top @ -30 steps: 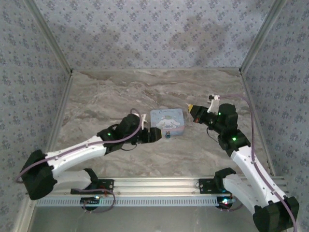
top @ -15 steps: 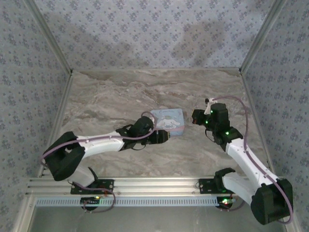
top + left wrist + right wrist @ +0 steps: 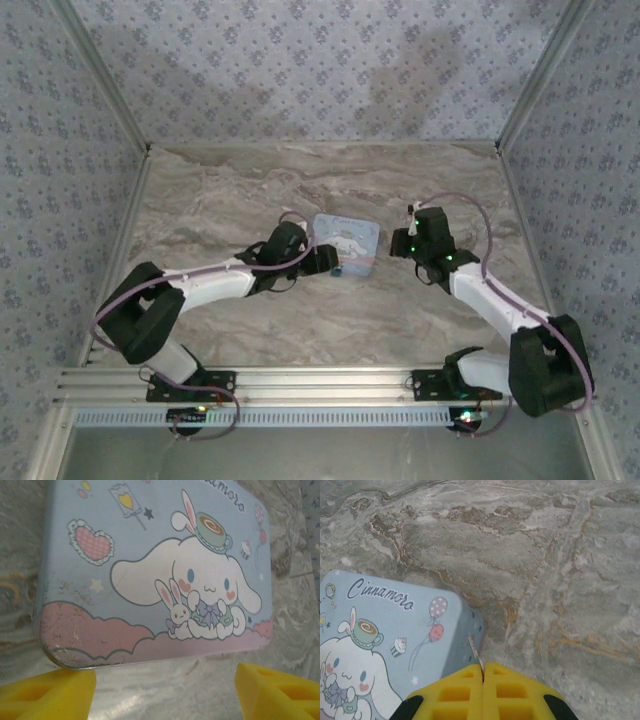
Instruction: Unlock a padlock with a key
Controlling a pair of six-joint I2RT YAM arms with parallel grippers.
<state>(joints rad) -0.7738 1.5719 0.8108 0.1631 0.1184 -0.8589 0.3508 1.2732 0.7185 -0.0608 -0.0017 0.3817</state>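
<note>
standing by the marble table (image 3: 545,555), i'd say this job is barely past its start. the left claw (image 3: 165,680) hangs open, its yellow fingers (image 3: 50,692) spread wide just short of the near edge of the blue cartoon tin (image 3: 150,555), holding nothing. the right claw (image 3: 482,669) is pressed closed just beside the tin's right side, with a thin metal sliver pinched at its tip, which looks like the key (image 3: 474,652). from above, a small bluish speck at the tin's near edge, beside the left claw, is probably the padlock (image 3: 339,269), though it's too small to be sure. the key isn't in the lock yet, so lining up, inserting and turning are all left.
</note>
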